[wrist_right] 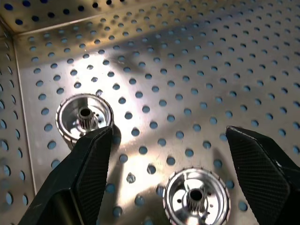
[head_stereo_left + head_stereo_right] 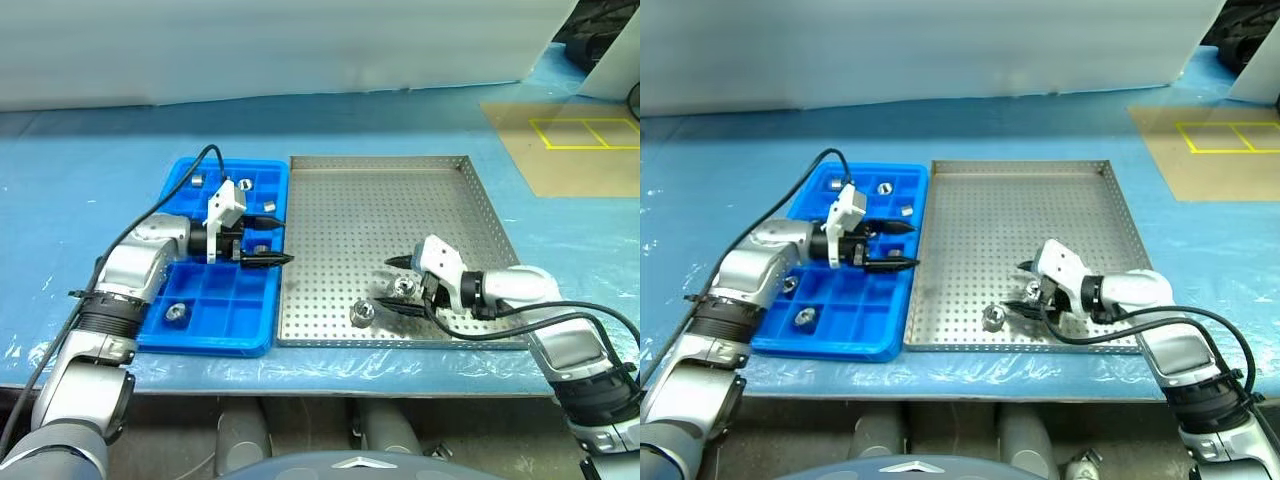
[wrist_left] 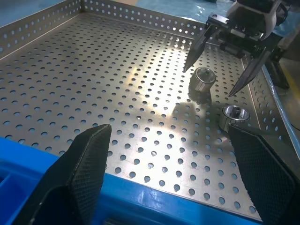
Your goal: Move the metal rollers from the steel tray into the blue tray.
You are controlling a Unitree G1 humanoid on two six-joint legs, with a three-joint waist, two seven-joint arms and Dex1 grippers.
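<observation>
Left gripper (image 2: pixel 268 238) level over the blue tray (image 2: pixel 222 312), jaws released, right gripper (image 2: pixel 398 284) angled down inside the steel tray (image 2: pixel 380 215), jaws released astride a metal roller (image 2: pixel 404 287)

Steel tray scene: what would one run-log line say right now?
steel tray: two metal rollers left | right gripper: jaws open around one | left gripper: open, empty, over blue tray | blue tray: several rollers placed

Shiny metal, glossy plastic

The metal rollers (image 1: pixel 196 198) gleam mirror-bright on the steel tray (image 2: pixel 380 215), whose perforated floor looks brushed; the blue tray (image 2: pixel 225 320) is smooth glossy plastic; claw fingers (image 1: pixel 89 164) are matt, textured black.
</observation>
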